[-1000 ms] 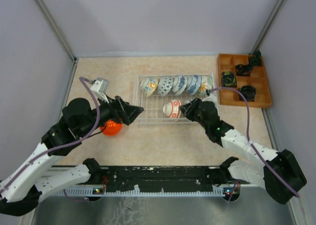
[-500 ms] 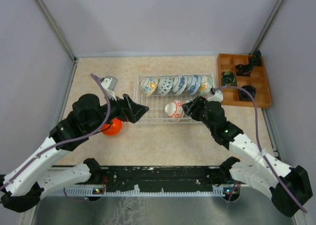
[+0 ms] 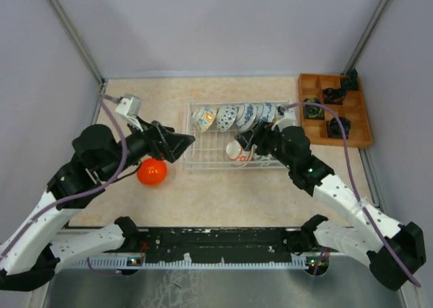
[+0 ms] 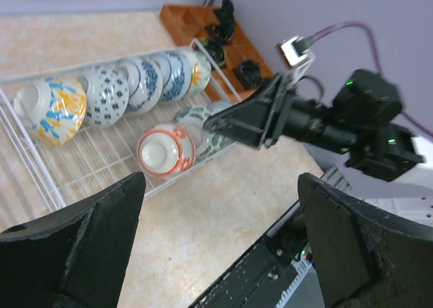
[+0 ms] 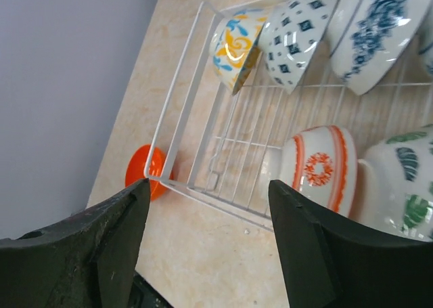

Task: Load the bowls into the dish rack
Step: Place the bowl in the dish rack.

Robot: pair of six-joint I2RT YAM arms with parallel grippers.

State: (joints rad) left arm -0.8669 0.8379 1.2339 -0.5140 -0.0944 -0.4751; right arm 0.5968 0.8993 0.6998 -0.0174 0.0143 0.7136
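Left of the dish rack (image 3: 213, 160), on the worktop (image 3: 203, 193), one orange bowl (image 3: 151, 172) is lying just below the left tool (image 3: 181, 147), which is hovering fully spread and empty. That arm is sitting far nearer than the right. The right tool (image 3: 247, 140) is gaping empty beside the red-patterned bowl (image 3: 237, 151). Eight bowls are standing racked, apparently five behind and three in front.

Bright, even overhead light casts faint soft shadows; wrist views blur slightly near edges.
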